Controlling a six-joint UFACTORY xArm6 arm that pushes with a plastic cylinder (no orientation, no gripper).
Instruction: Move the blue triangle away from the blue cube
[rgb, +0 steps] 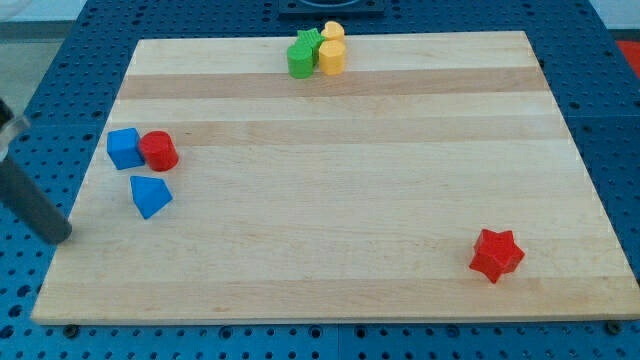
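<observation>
The blue triangular block is found near the left edge of the pale wooden surface, just below the blue cube, which touches a red cylinder. No pincer is fitted; the dark rod's tip is seen at the left edge, left of the triangle and apart from it.
</observation>
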